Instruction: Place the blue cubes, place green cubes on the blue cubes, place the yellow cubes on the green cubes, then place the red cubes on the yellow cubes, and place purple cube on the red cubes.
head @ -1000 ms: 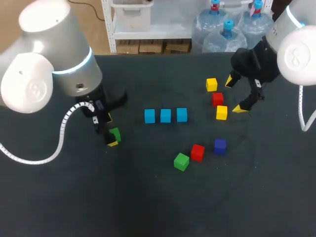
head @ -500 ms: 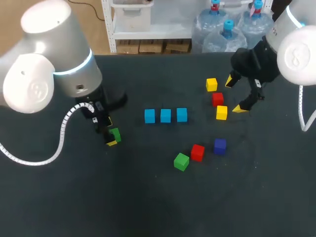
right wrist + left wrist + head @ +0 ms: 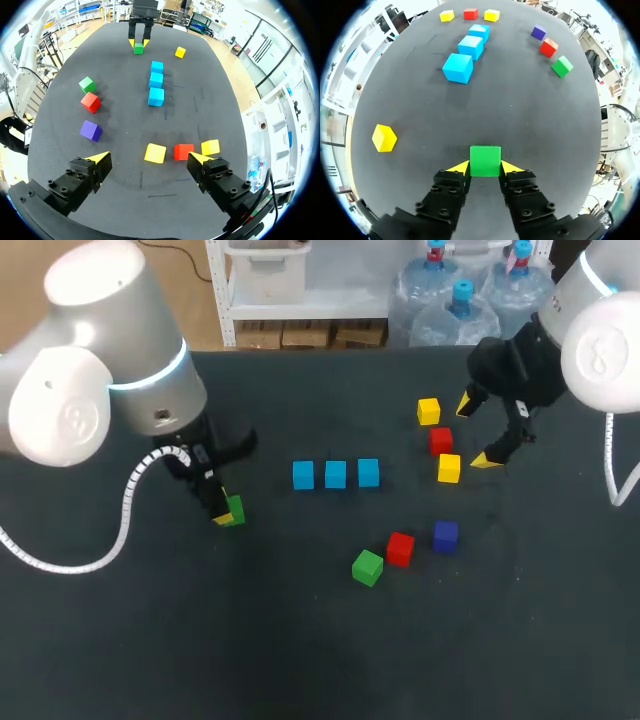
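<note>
A dark table [image 3: 300, 640] with small coloured cubes scattered on it and 2 robot arms, 1 coming in from each side.

The left gripper [image 3: 485, 167] is low over the left part of the table. Its 2 yellow-tipped fingers are clamped on a green cube [image 3: 485, 161], 1 tip pressed against each side. Whether that cube rests on the table or is raised off it cannot be told. A lone yellow cube [image 3: 384, 138] lies near this gripper, off to one side.

In the middle of the table, 3 blue cubes [image 3: 303, 475] [image 3: 335, 474] [image 3: 368, 472] stand in a straight row with small gaps between them and nothing on top of them. They are well apart from the held green cube.

Nearer the front edge, a second green cube [image 3: 367, 567], a red cube [image 3: 401, 549] and the purple cube [image 3: 446, 535] lie close together in a loose line. The green one is just beside the red one.

On the right, a yellow cube [image 3: 429, 411], a second red cube [image 3: 441, 441] and another yellow cube [image 3: 449, 468] form a short line. The red cube sits right against the nearer yellow one.

The right gripper [image 3: 477, 432] is just beside this line. Its fingers are spread wide apart and hold nothing. From its own wrist camera, those 3 cubes lie just ahead of the open fingers.
</note>
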You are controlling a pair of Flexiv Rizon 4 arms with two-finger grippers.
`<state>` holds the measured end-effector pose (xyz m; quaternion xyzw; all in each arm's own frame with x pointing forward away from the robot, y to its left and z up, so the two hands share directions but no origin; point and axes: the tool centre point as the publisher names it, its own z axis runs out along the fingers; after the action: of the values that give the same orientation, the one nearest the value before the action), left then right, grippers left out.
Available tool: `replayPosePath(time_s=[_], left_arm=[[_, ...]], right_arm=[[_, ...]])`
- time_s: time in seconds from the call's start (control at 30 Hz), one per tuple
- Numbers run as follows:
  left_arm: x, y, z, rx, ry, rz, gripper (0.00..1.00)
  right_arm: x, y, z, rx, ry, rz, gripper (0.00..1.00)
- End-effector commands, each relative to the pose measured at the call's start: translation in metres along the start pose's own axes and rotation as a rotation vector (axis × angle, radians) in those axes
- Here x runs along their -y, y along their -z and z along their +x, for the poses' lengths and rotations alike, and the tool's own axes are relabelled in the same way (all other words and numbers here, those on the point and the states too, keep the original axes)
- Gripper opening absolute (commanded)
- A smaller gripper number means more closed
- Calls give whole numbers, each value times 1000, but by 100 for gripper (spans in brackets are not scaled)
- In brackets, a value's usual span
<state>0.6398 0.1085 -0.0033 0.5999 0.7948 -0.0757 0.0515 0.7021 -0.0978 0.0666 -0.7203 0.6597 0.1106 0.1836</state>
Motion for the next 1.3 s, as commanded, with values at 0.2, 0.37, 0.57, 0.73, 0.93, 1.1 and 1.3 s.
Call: replayPosePath(time_s=[0.2, 0.37, 0.57, 0.73, 0.93, 1.1, 1.3], left_arm=[[-3, 21, -8, -8, -57, 11, 0], [-6, 41, -19, 17, -125, 44, 0], [-13, 62, -34, 18, -179, 43, 0], [-18, 68, -48, 19, -187, 37, 0], [-19, 69, -67, 35, -208, 36, 0], [-21, 65, -79, 39, -225, 40, 0], [-24, 60, -91, 44, -238, 40, 0]], right_arm=[[0, 0, 0, 2, 1, -1, 100], [0, 0, 0, 2, 1, -1, 100], [0, 0, 0, 2, 1, -1, 100], [0, 0, 0, 2, 1, -1, 100], [0, 0, 0, 2, 1, -1, 100], [0, 0, 0, 2, 1, -1, 100], [0, 0, 0, 2, 1, -1, 100]])
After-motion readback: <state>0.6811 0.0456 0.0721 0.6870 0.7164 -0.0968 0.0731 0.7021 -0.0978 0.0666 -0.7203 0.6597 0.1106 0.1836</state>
